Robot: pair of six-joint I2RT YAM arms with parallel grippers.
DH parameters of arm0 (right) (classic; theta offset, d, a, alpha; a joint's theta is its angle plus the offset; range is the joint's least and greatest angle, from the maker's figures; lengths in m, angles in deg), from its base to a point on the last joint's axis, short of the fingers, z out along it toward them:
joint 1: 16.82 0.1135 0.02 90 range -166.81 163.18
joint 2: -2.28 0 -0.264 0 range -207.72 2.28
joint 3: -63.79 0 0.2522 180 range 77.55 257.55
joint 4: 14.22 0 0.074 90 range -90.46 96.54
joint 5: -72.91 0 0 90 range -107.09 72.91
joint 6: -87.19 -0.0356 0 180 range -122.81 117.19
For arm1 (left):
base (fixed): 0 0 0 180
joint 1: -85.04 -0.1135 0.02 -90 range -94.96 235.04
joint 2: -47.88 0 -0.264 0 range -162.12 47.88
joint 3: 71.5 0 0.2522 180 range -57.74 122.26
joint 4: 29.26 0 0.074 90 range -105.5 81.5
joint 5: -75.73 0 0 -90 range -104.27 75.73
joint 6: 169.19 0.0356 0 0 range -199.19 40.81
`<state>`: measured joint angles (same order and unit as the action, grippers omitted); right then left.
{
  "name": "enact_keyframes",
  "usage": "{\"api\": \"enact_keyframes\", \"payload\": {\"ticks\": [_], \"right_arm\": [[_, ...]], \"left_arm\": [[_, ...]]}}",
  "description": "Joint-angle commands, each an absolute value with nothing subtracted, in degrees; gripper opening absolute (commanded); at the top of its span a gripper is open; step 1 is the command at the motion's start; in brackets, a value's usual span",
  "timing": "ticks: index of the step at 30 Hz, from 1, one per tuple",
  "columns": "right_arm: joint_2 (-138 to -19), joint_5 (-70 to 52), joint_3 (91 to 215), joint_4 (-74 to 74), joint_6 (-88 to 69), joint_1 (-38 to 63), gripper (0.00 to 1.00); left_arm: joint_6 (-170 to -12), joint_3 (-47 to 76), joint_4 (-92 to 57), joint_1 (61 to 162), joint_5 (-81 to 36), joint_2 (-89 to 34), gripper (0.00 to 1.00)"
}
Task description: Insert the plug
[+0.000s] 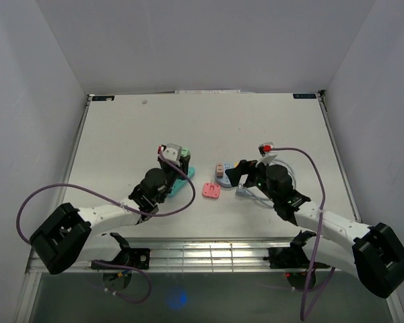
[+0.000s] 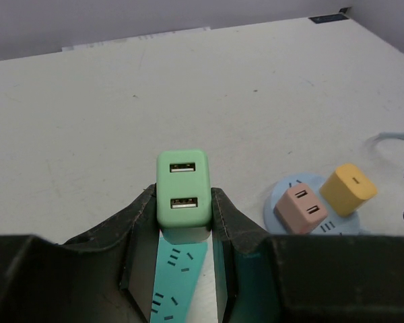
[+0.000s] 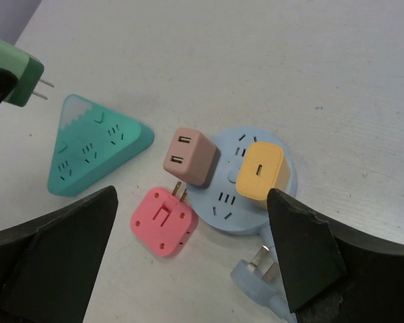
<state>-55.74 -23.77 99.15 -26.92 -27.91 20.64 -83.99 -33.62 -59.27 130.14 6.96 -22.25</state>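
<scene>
On the white table (image 1: 121,134), the left tool (image 2: 183,225) is closed narrowly on a mint-green plastic charger plug (image 2: 182,188) with two USB ports on its face, one dark finger pressed against each side of it. The plug is lifted off the table, above a teal triangular power strip (image 2: 175,276) that lies flat under the tool. In the right wrist view the plug's two metal prongs stick out bare in the air, apart from the teal strip's sockets. To the right lies a round light-blue power strip (image 3: 222,202). A yellow cube-shaped charger (image 3: 260,170) stands on it, and a dusty-pink block charger (image 3: 190,156) with two USB ports sits at its left edge, though it cannot be told whether that one is fully seated. A coral-pink square adapter (image 3: 163,221) lies flat on the table, touching the near left rim of the round strip, between the two strips. The right tool (image 3: 192,202) hangs over the round strip with its fingers spread wide, holding nothing. A pale blue cord plug (image 3: 256,272) lies just near of the round strip.
</scene>
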Motion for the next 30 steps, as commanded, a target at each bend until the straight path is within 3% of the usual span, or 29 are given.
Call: {"api": "enact_keyframes", "payload": {"ticks": [1, 15, 30], "right_arm": [[-57.84, -23.49, 96.45, -37.10, -26.28, 20.27, 0.97], [-68.74, -19.11, 93.72, -46.60, -24.78, 20.36, 0.99], [-65.75, -19.29, 90.73, -49.42, -24.61, 20.27, 1.00]], "left_arm": [[-79.55, -35.15, -61.20, 129.95, 9.39, -24.18, 0.00], [-71.11, -41.04, -62.96, 129.51, -2.57, -19.97, 0.00], [-71.02, -39.29, -62.70, 123.01, -18.31, -25.77, 0.00]]}}
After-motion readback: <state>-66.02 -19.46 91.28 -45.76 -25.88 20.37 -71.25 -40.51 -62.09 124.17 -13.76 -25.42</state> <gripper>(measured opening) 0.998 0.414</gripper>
